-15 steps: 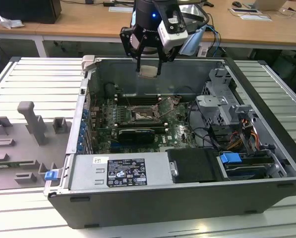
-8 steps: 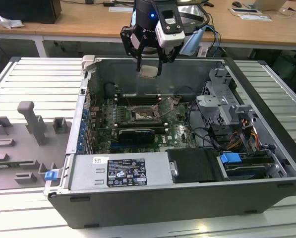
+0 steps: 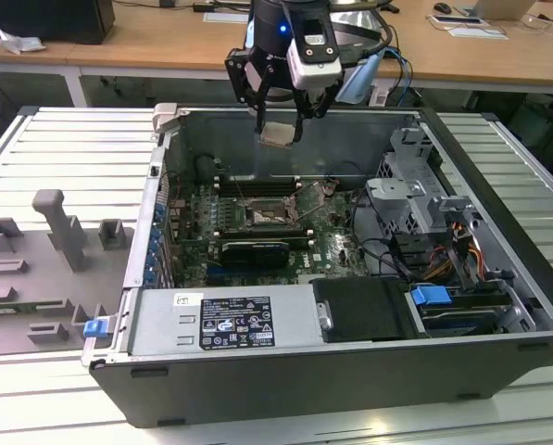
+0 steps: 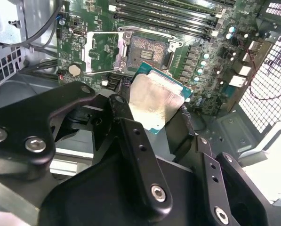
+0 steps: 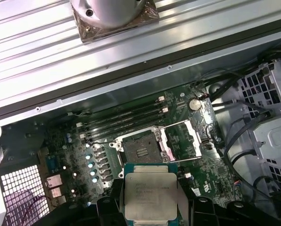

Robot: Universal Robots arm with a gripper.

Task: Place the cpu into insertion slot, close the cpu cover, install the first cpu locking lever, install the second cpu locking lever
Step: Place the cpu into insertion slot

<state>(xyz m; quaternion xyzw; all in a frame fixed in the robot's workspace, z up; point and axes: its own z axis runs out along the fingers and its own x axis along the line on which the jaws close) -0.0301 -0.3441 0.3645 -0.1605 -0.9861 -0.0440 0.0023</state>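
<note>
- Gripper [image 3: 278, 128] clenched on the cpu [image 3: 277, 136], held above the open computer case [image 3: 369, 375].
- Cpu: flat square, pale silver-grey top, green rim.
- Insertion slot [image 5: 140, 149] bare; cpu cover [image 5: 182, 140] swung open beside it.
</note>
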